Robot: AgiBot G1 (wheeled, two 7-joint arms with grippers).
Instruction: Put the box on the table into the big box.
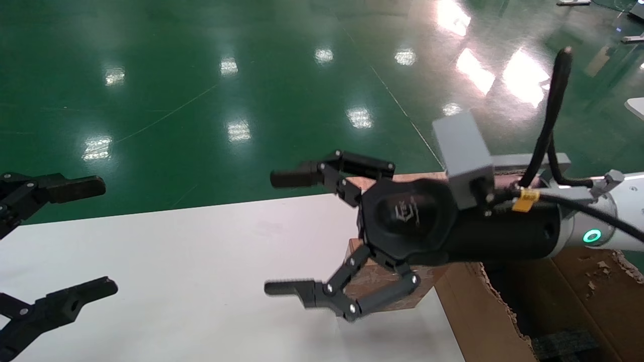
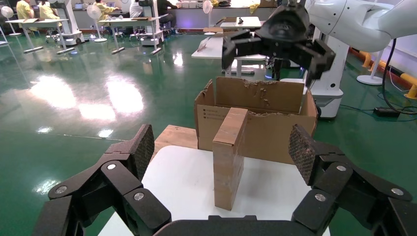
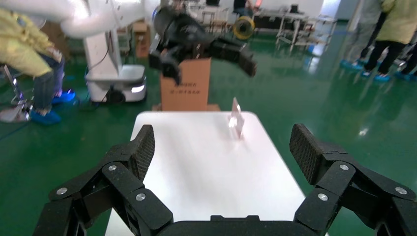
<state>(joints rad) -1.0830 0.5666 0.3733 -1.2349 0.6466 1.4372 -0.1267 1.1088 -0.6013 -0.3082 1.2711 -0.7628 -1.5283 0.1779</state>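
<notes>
My right gripper (image 1: 289, 234) hangs above the right edge of the white rounded-corner surface (image 1: 176, 266), jaws spread wide and holding nothing — I read that as a stance for straddling the small brown taped cardboard box (image 2: 229, 157). That box stands upright on end just under the gripper body, near the right edge, close beside the large ragged-rimmed corrugated carton (image 2: 255, 118) — a short carry, I judge. My left gripper (image 1: 60, 246) waits at the left edge, jaws likewise wide and empty, facing the box but well apart from it.
</notes>
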